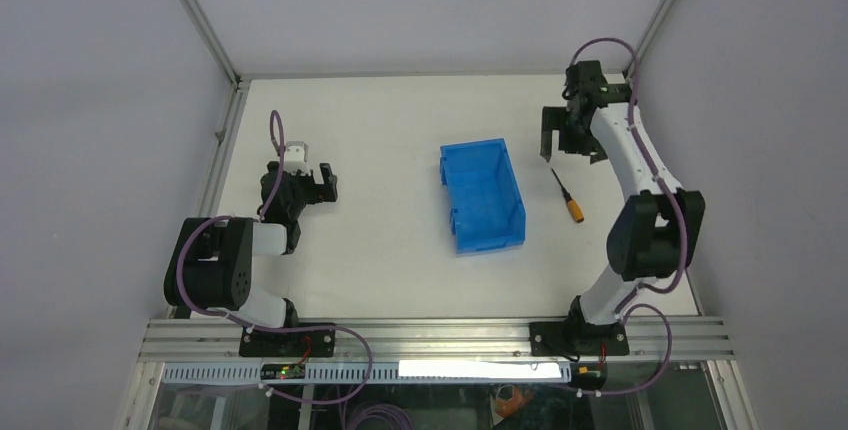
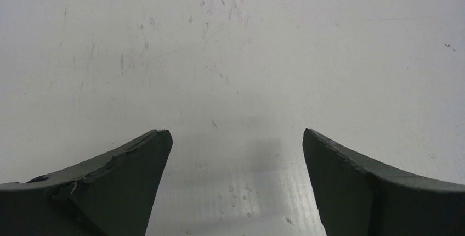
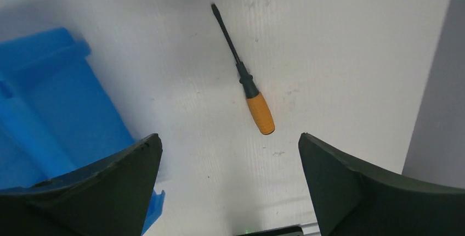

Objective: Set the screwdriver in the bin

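Observation:
The screwdriver [image 1: 567, 197] lies flat on the white table just right of the blue bin [image 1: 482, 195], orange handle toward the near side. In the right wrist view the screwdriver [image 3: 248, 85] lies ahead of the open fingers, and the bin [image 3: 55, 99] is at the left. My right gripper [image 1: 568, 148] hovers open and empty above the table, just beyond the screwdriver's tip; it also shows in the right wrist view [image 3: 229, 140]. My left gripper [image 1: 327, 185] is open and empty over bare table far left of the bin; its wrist view [image 2: 236, 133] shows only table.
Grey walls and metal frame rails bound the table [image 1: 380, 250] on the left, back and right. The right wall [image 3: 438, 82] is close to the screwdriver. An aluminium rail [image 1: 430, 335] runs along the near edge by the arm bases.

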`<state>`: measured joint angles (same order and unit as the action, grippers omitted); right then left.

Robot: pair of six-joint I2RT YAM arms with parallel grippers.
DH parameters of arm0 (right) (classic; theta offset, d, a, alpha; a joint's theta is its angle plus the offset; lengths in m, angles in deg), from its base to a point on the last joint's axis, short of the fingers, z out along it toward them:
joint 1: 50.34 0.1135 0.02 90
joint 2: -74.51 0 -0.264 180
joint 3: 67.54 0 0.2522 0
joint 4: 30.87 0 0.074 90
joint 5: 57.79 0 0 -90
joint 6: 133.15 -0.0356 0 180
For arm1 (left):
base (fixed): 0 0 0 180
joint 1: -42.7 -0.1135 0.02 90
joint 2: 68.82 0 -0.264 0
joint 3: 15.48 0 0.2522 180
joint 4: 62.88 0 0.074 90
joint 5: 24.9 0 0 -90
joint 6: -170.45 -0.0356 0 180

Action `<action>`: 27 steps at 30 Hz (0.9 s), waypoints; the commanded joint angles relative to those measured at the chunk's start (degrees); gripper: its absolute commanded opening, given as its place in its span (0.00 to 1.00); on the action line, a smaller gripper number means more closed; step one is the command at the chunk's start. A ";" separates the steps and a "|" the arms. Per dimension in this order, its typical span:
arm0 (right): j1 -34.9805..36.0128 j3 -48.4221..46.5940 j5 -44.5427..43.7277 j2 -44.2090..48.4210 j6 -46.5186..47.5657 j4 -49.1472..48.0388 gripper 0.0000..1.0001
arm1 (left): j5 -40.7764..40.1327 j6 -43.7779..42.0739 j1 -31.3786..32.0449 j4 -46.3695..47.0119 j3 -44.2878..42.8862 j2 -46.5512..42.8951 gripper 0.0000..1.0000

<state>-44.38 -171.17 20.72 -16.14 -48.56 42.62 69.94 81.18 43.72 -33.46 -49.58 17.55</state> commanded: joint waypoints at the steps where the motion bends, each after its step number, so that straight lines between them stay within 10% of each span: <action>1: -2.04 2.73 3.29 -8.23 4.88 6.22 0.98 | 0.87 0.50 -0.49 3.86 -1.15 -0.10 0.99; 14: -7.18 14.31 5.36 -23.32 7.58 -7.44 0.81 | 0.87 0.50 -0.49 3.86 -1.11 -0.08 0.99; 22: -7.11 12.61 5.19 -23.32 9.18 -6.81 0.00 | 0.87 0.50 -0.49 3.86 -1.11 -0.06 0.99; 27: -6.31 9.58 5.67 -17.24 6.38 0.84 0.00 | 0.87 0.51 -0.49 3.93 -1.11 -0.10 0.99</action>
<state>-51.02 -158.69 27.08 -37.54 -40.38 41.55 69.94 81.18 43.72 -33.37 -49.58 17.55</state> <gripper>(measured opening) 0.156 0.991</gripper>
